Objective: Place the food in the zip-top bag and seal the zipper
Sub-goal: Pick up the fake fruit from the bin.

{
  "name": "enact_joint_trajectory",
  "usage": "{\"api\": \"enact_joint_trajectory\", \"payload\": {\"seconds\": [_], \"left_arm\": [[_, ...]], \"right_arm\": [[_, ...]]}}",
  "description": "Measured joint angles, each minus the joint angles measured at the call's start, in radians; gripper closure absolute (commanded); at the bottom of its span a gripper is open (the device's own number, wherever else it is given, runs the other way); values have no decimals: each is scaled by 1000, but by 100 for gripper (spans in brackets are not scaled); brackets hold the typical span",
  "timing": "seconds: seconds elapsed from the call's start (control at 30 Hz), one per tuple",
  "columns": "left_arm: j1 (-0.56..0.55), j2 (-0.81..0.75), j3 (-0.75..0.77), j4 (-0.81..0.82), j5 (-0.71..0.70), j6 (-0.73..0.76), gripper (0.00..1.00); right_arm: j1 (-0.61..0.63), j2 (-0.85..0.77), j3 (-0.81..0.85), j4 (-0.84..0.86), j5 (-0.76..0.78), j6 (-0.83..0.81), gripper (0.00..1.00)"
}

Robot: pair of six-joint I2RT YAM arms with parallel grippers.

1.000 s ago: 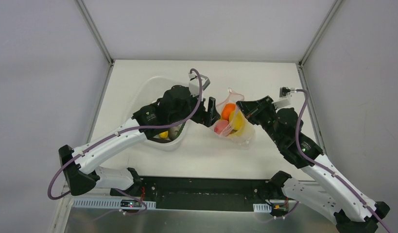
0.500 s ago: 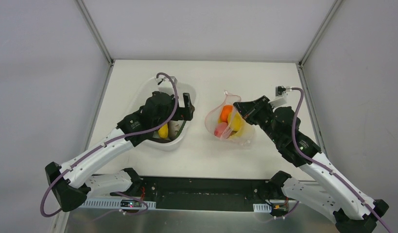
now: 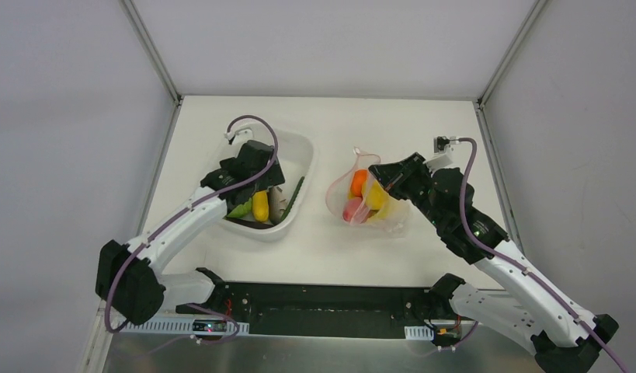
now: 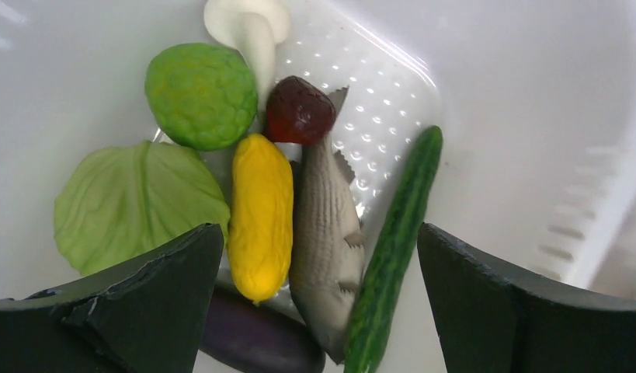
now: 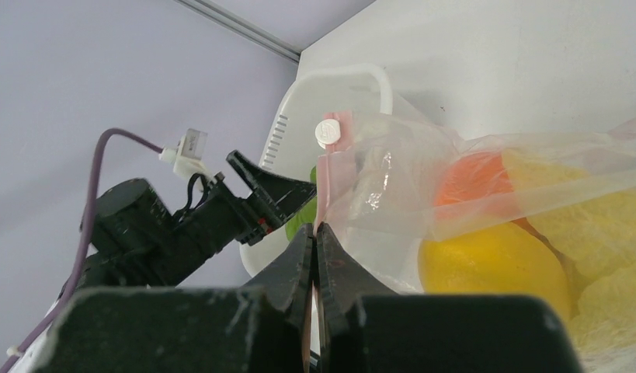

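The zip-top bag (image 3: pixel 369 203) hangs open-mouthed from my right gripper (image 3: pixel 379 177), which is shut on its pink-red zipper (image 5: pixel 324 183) edge. Orange (image 3: pixel 359 183), pink-red (image 3: pixel 352 208) and yellow (image 3: pixel 377 196) food sits inside the bag. My left gripper (image 4: pixel 318 311) is open and empty above the food in the white tub (image 3: pixel 299 141): a yellow piece (image 4: pixel 260 214), a grey fish (image 4: pixel 326 233), a green cucumber (image 4: pixel 396 249), a lettuce leaf (image 4: pixel 136 206), a bumpy green fruit (image 4: pixel 202 95), a dark red piece (image 4: pixel 299 110), a cream mushroom (image 4: pixel 248 27) and a purple eggplant (image 4: pixel 256 338).
The tub stands left of the bag with a bare strip of table (image 3: pixel 314 233) between them. In the right wrist view the left arm (image 5: pixel 182 225) and the tub's rim (image 5: pixel 338 81) show behind the bag. Grey walls (image 3: pixel 81 116) enclose the table.
My left arm has swung left, away from the bag's mouth, and now hovers open over the tub. The right gripper keeps its hold on the bag, which shifted slightly.
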Motion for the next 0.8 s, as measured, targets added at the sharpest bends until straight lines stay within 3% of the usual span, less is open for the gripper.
{"api": "enact_joint_trajectory", "payload": {"seconds": [0.33, 0.57, 0.8], "left_arm": [[94, 388, 209, -35, -19, -75, 9], [101, 547, 330, -115, -41, -182, 17], [108, 614, 337, -143, -43, -283, 23]], "right_arm": [[-3, 4, 1, 0, -11, -2, 97], [-3, 4, 1, -1, -10, -2, 97], [-6, 4, 1, -1, -13, -2, 97]]}}
